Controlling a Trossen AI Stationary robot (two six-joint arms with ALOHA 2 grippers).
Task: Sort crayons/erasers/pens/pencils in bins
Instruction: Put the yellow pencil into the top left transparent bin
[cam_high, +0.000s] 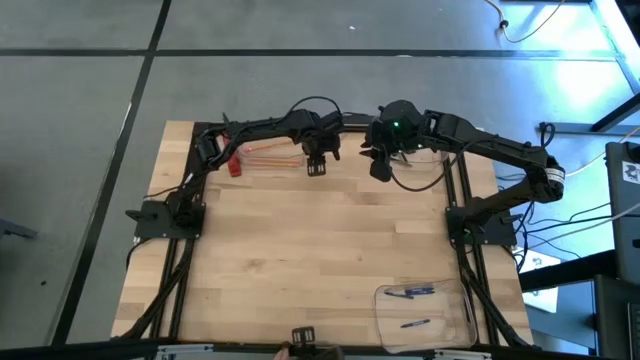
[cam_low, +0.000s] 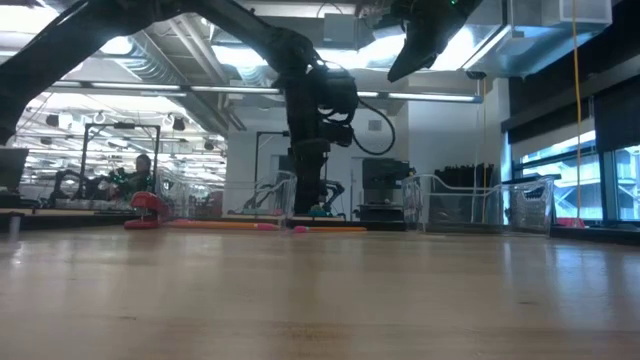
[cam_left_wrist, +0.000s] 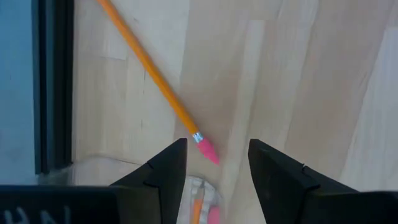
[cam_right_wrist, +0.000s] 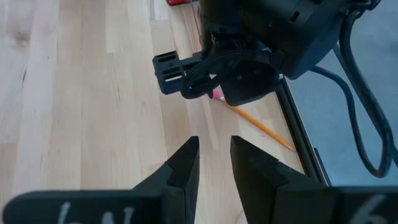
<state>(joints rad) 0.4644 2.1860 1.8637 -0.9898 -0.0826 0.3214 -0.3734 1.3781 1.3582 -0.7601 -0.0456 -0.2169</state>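
Near the far edge of the bench (cam_high: 330, 240), the left hand (cam_high: 317, 165) hangs low over the wood with its two fingers (cam_left_wrist: 163, 171) apart and nothing between them. Just beyond those fingertips lies an orange pencil (cam_left_wrist: 149, 78), its pink eraser end pointing toward the gap between the fingers; nothing touches it. A clear bin (cam_left_wrist: 93, 171) edge shows right beside that hand, with another pencil end inside it, partly hidden. From above, a few pencils (cam_high: 268, 152) lie in the clear bin to the left hand's own left, next to a red object (cam_high: 233, 163).

The right hand (cam_high: 380, 168) is raised above the bench near the far edge, close to the left hand. Its fingers (cam_right_wrist: 180, 165) stand a little apart and hold nothing.

At the near right corner of the bench sits another clear bin (cam_high: 385, 315) with dark pens (cam_high: 415, 292) lying in it, well apart from both hands.
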